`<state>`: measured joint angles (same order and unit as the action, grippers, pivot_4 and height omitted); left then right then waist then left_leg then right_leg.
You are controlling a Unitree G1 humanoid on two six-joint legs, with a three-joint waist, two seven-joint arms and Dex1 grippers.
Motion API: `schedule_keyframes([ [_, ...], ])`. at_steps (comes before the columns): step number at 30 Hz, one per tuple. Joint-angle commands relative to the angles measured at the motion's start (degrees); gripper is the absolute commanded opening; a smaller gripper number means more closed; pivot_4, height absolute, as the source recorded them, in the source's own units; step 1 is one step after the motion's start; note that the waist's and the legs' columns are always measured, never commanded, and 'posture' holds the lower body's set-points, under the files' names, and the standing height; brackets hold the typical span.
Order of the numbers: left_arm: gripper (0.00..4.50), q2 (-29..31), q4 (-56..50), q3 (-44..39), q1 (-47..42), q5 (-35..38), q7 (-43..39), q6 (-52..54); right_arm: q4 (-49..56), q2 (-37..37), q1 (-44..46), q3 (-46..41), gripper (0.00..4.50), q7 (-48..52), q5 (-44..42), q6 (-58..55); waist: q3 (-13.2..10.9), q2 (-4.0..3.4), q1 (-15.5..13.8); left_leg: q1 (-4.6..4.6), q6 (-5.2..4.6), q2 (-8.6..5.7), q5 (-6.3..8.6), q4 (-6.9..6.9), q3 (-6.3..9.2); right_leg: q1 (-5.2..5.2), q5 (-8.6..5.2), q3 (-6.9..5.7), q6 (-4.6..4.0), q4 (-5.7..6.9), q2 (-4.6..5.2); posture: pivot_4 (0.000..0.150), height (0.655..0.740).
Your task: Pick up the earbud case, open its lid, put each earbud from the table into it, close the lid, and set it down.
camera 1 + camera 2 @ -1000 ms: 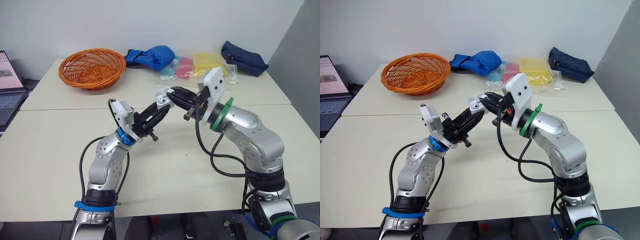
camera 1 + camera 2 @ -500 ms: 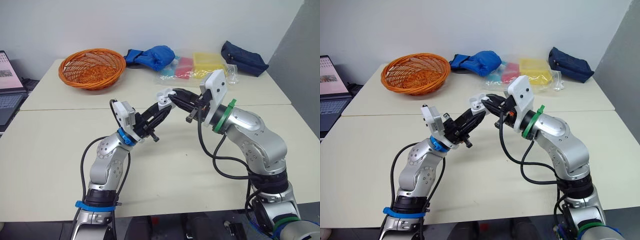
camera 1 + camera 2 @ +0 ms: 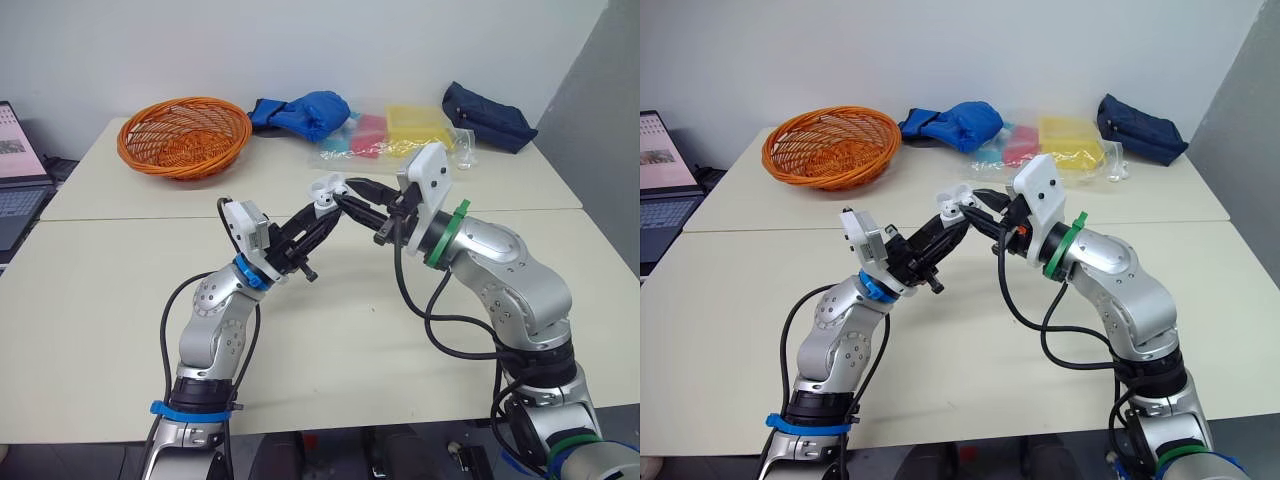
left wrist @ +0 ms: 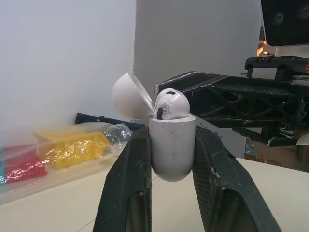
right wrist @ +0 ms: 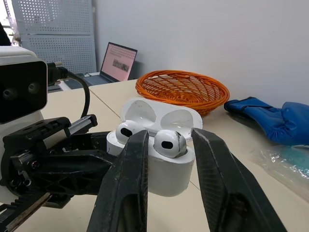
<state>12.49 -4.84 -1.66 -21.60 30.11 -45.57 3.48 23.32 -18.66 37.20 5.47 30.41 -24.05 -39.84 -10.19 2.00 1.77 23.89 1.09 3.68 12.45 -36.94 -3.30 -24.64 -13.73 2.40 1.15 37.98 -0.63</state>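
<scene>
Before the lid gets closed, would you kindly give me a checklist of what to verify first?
1. Firm hold: ok, the left tool clamps the earbud case on both sides.
2. Open state: ok, the lid is hinged back.
3. Both buds loaded: ok, the near earbud and far earbud sit in their sockets.
4. Near earbud fully seated: cannot tell.
5. Bud released: ok, the right tool is open, with gaps on either side of the near earbud.
6. Closing path free: not ok, the right tool flanks the case top.
</scene>
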Motion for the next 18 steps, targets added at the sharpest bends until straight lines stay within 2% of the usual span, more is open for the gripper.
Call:
schedule_keyframes([
  [1, 0.76, -0.17, -2.12, -0.2, -0.85, 0.65, 0.04, -0.61, 1.78, -3.59, 0.56, -7.37, 1.41, 5.87, -7.84, -0.5, 0.0, 0.0, -0.02, 0.0, 0.0, 0.0, 0.0, 0.0, 0.0, 0.0, 0.0, 0.0, 0.0, 0.0, 0.0, 0.15, 0.74],
  [5, 0.76, 0.28, -1.38, -0.42, -1.0, 0.58, -0.62, -0.87, 0.51, -9.64, 3.11, -11.35, 1.41, 11.27, -12.64, -1.32, 0.0, 0.0, -0.11, 0.01, 0.0, -0.02, 0.0, 0.0, 0.0, 0.01, 0.0, -0.02, 0.0, -0.06, 0.02, 0.15, 0.74],
  [10, 0.76, 0.34, -0.86, -0.37, -1.53, 0.68, -1.38, -0.94, -5.42, -15.43, 5.37, -10.43, 1.41, 16.4, -13.19, -2.63, 0.0, 0.0, 0.1, -0.04, 0.0, 0.01, 0.0, 0.02, 0.02, 0.01, 0.0, 0.0, -0.01, 0.0, -0.02, 0.15, 0.74],
  [13, 0.76, 0.35, -0.51, -0.03, -2.42, 0.98, -2.62, -0.68, -16.3, -18.22, 9.26, -5.53, 1.94, 19.58, -9.29, -4.46, 0.0, 0.0, 0.19, -0.05, 0.0, 0.0, 0.0, 0.0, -0.02, 0.01, 0.0, 0.03, -0.02, 0.01, -0.02, 0.15, 0.74],
  [18, 0.76, 0.41, -0.21, 0.9, -3.41, 0.9, -5.27, -1.31, -32.04, -13.26, 17.86, -2.1, 3.56, 18.33, -4.74, -4.12, 0.0, 0.0, 0.26, -0.05, -0.01, -0.02, 0.0, -0.02, -0.09, -0.01, 0.02, 0.09, -0.03, 0.0, -0.02, 0.15, 0.74],
])
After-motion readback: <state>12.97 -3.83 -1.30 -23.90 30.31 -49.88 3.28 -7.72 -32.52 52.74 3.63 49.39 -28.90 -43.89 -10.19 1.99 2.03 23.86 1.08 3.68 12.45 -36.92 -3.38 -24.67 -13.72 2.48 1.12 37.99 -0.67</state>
